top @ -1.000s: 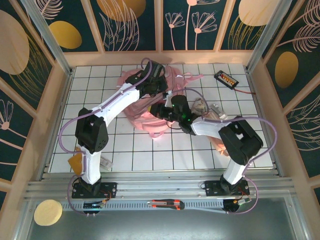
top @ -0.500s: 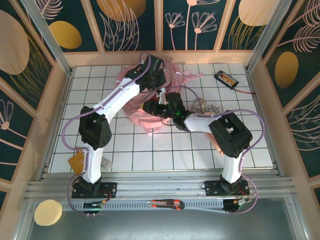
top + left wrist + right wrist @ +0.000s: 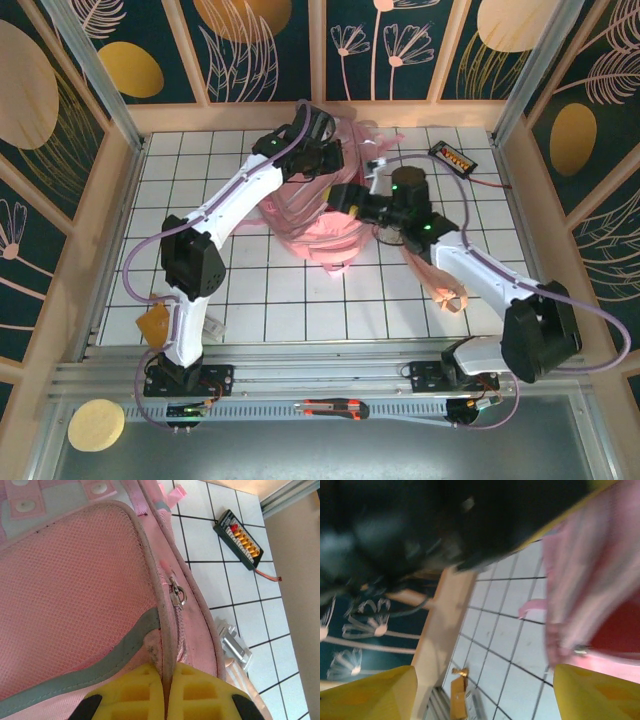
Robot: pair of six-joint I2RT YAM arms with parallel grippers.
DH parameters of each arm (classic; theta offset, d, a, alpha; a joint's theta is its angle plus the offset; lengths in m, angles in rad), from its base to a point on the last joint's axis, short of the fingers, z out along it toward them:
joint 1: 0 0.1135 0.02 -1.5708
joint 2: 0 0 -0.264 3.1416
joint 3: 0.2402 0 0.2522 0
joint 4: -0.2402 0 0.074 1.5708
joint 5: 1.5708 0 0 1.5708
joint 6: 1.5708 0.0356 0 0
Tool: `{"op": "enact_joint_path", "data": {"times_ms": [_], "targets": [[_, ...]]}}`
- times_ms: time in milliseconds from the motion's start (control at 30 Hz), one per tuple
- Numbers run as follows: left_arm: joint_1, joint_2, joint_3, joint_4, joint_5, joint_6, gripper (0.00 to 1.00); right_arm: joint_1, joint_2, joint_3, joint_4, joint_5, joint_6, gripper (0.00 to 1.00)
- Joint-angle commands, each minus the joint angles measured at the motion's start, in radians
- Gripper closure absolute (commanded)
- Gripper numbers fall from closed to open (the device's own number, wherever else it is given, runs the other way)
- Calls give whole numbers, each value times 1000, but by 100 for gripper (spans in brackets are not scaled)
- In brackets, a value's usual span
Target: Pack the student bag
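The student bag, a large pink backpack, lies at the back middle of the tiled table. My left gripper is over its far end. In the left wrist view the yellow fingers are shut on the bag's zip-edge seam, just below the metal zip pull, with pink mesh to the left. My right gripper hovers at the bag's right side. Its yellow fingers stand wide apart with nothing between them, and pink bag fabric is blurred to the right.
A black device with coloured connectors lies at the back right. A pale pink pouch sits under the right arm and a silver clip beside the bag. An orange item lies at front left. Wooden walls surround the table.
My right gripper has opened and drawn back to the right, its elbow swinging far out. The left gripper stays shut on the bag's edge and has shifted slightly toward the back.
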Motion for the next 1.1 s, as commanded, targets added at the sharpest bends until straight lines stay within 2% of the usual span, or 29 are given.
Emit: {"op": "enact_joint_path", "data": {"times_ms": [0, 100, 167, 333, 433, 500, 700, 733, 767, 800, 867, 967, 1067], "targets": [[-6, -18, 79, 79, 48, 96, 100, -79, 18, 61, -232, 29, 25, 27], [-6, -19, 89, 71, 59, 113, 100, -125, 72, 108, -269, 25, 3, 27], [-6, -17, 100, 60, 65, 125, 100, -147, 120, 122, -219, -10, 27, 27], [-5, -5, 110, 38, 91, 144, 100, -155, 250, 226, -141, -40, 53, 29], [-5, -5, 101, 46, 103, 144, 100, -156, 319, 279, -104, -59, 77, 33], [-5, -3, 98, 49, 112, 141, 100, -155, 349, 300, -76, -70, 100, 42], [-2, 1, 103, 46, 109, 141, 100, -149, 377, 298, -37, -69, 126, 93], [-1, 5, 106, 43, 111, 140, 100, -148, 375, 292, -32, -69, 127, 100], [3, 8, 110, 36, 116, 140, 100, -148, 375, 287, -28, -71, 130, 100], [5, 13, 119, 27, 119, 139, 84, -147, 374, 284, -22, -72, 135, 100], [8, 21, 149, -27, 97, 156, 2, -139, 372, 281, -4, -71, 156, 100], [10, -14, 132, -94, 47, 212, 1, -122, 380, 317, -1, -62, 177, 100], [10, -128, -18, -85, -59, 243, 1, -108, 392, 386, -22, -44, 183, 100]]}}
